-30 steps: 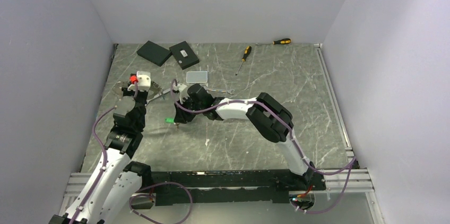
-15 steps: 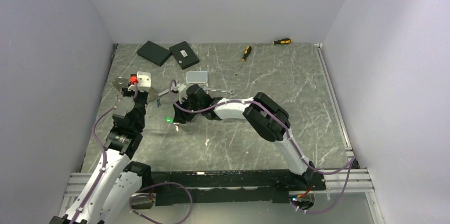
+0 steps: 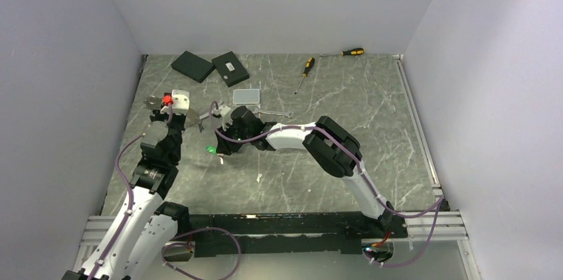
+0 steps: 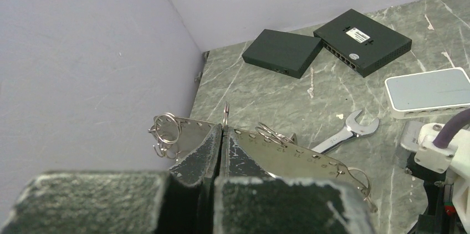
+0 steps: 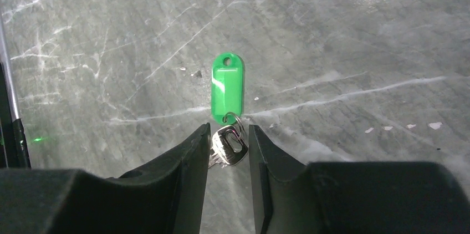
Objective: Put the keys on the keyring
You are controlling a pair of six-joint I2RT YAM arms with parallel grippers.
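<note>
Small silver metal key (image 5: 228,148) on a little split ring with an oblong green plastic tag (image 5: 227,87) (image 3: 211,150), at left-middle of the grey-green marbled table (image 3: 345,134). Key between the jaws of the right gripper (image 5: 228,131), tag sticking out past the tips. Jaws narrow, close on either side of the key. Cannot tell whether pinching it or just clear of it. Cannot tell either whether the tag is lying on the table or hanging just above it. Right arm (image 3: 332,147) reaching across from the near right.

Thin silvery metal keyring (image 4: 288,153), in the left wrist view a curved band with a row of small holes, a few small wire rings hung along it and a thin wire end poking up at the jaw line. Clamped in the left gripper (image 4: 223,134), jaws fully closed on it, band spreading out to left and right of the tips. Placed at far left of the table, near the left wall, just far-left of the green-tagged key and apart from it.

Open-ended silver wrench (image 4: 346,131) flat on the table just right of the keyring. Flat white rectangular box (image 4: 429,90) (image 3: 246,95) a bit farther right. Two flat black rectangular boxes (image 4: 282,52) (image 4: 363,40) just beside each other toward the far left corner, the right one with a white label and a row of ports. Two yellow-and-black screwdrivers at far middle, well apart from the key: one (image 3: 305,68) lying diagonally, one (image 3: 350,52) close to the far wall. Pale lilac walls (image 3: 279,1) on three sides.
</note>
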